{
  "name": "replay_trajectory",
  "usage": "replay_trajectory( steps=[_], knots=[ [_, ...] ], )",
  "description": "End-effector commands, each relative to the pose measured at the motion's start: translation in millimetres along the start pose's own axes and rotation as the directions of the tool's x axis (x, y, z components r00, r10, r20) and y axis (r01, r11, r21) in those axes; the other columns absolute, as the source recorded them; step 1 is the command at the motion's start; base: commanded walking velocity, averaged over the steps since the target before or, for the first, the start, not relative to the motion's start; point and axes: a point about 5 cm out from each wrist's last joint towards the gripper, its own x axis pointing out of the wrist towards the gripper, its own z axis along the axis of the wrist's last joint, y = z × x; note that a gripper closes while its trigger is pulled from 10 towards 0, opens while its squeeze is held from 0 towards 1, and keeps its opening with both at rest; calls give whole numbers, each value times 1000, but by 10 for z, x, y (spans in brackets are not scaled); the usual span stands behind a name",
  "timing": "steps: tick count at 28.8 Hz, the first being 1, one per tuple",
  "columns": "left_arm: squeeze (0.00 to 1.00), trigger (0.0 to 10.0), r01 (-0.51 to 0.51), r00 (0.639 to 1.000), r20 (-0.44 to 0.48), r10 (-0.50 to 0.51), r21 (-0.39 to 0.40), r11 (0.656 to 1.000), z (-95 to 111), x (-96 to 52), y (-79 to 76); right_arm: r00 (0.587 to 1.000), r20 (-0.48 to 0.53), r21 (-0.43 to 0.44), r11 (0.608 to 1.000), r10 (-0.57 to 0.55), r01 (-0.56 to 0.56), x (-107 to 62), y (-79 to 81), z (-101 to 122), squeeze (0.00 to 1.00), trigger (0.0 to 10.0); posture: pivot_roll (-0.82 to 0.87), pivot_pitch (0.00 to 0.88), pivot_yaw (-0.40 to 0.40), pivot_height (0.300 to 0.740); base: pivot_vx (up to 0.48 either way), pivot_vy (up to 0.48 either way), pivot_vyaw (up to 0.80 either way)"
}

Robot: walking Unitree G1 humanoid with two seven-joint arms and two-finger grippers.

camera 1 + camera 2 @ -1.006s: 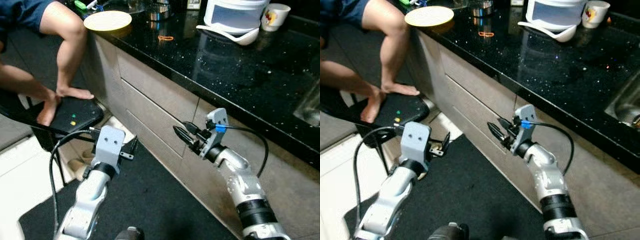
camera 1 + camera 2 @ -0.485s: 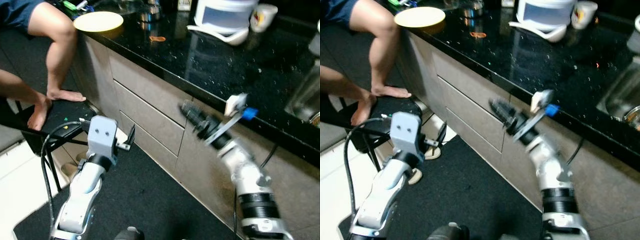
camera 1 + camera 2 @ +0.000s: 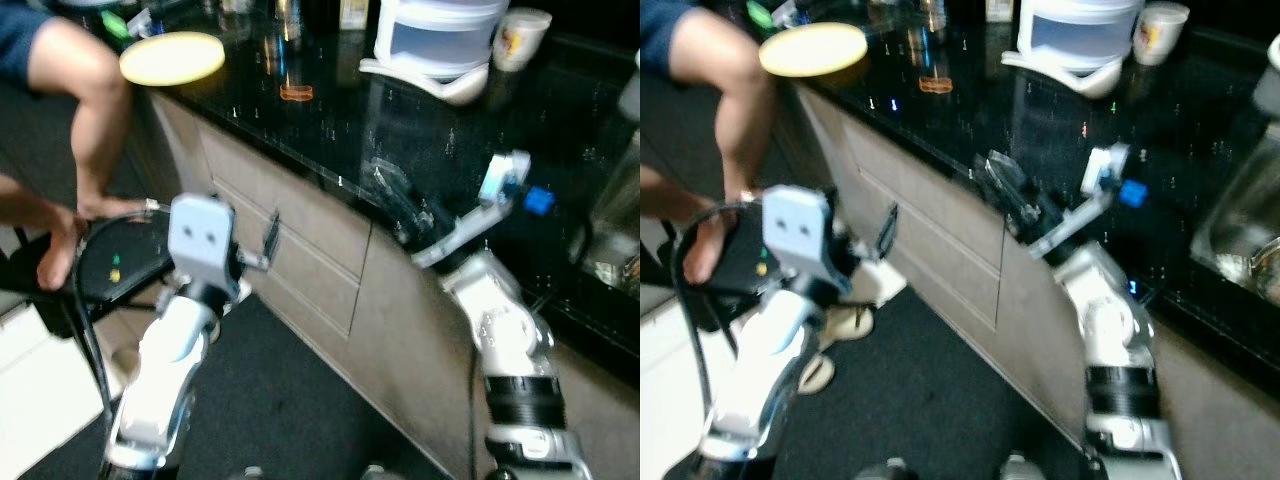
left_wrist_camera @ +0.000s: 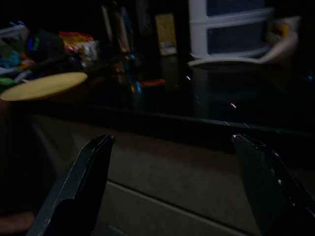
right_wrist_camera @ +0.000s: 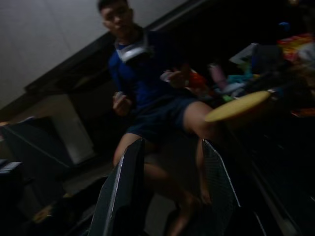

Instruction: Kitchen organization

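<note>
A black stone counter (image 3: 450,150) runs above beige drawers (image 3: 300,270). On it lie a yellow plate (image 3: 170,57), an orange rubber band (image 3: 297,92), a white plastic drawer box with a white scoop (image 3: 430,82) before it, and a mug (image 3: 520,38). My right gripper (image 3: 392,192) is raised at the counter's front edge, blurred; in the right wrist view it (image 5: 172,143) stands open and holds nothing. My left gripper (image 3: 270,232) hangs in front of the drawers, open (image 4: 172,141), its fingers (image 4: 83,187) wide apart and facing the counter front.
A person sits at the far left end of the counter, a bare leg (image 3: 90,100) hanging down to a black stool (image 3: 110,270). A steel sink (image 3: 1250,240) is set into the counter at the right. A dark mat (image 3: 290,400) covers the floor.
My right gripper has risen from in front of the drawers to the counter's edge. The left arm has lifted too. The camera has shifted, so the whole scene sits differently.
</note>
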Motion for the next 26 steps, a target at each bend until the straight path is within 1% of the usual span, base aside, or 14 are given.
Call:
replay_trajectory(
  steps=[1, 5, 7, 11, 14, 19, 22, 26],
  knots=[
    [0, 10000, 1, 1000, -31, -1, -6, 1000, -37, -31, 15, 1000, 6, 36, 999, 20, -20, 35, 56, -4, 0, 10000, 55, 61, -34, 740, 285, 0, 0],
    [0, 10000, 8, 999, -32, -8, -12, 1000, -25, -20, -3, 1000, 2, 24, 999, 23, -23, 52, 67, 16, 0, 10000, 55, 58, -34, 740, 285, 0, 0],
    [0, 10000, 17, 999, -30, -18, -14, 1000, -11, -3, -33, 1000, -5, 11, 1000, 28, -28, 53, 73, 21, 0, 10000, 52, 59, -34, 740, 287, 0, 800],
    [0, 10000, 26, 999, -30, -27, -19, 999, -4, 0, -63, 999, -12, 20, 998, 52, -52, 58, 114, 25, 0, 10000, 50, 63, -33, 740, 287, 0, 800],
    [0, 10000, 30, 999, -34, -31, -25, 999, -5, -4, -70, 998, -19, 31, 997, 68, -67, 57, 152, 14, 0, 10000, 51, 65, -33, 740, 289, 0, 800],
    [0, 10000, 31, 999, -35, -32, -27, 999, -2, -2, -72, 997, -23, 30, 997, 71, -71, 60, 162, 7, 0, 10000, 52, 66, -33, 740, 288, 0, 800],
    [0, 10000, 32, 999, -35, -33, -28, 999, -1, 0, -73, 998, -23, 20, 998, 61, -61, 66, 157, 8, 0, 10000, 51, 66, -33, 740, 284, 0, 800],
    [0, 10000, 36, 999, -36, -37, -32, 999, -3, 6, -83, 1000, -28, 13, 1000, 3, -2, 82, 100, 6, 0, 10000, 50, 66, -30, 740, 287, 0, 0]
  ],
)
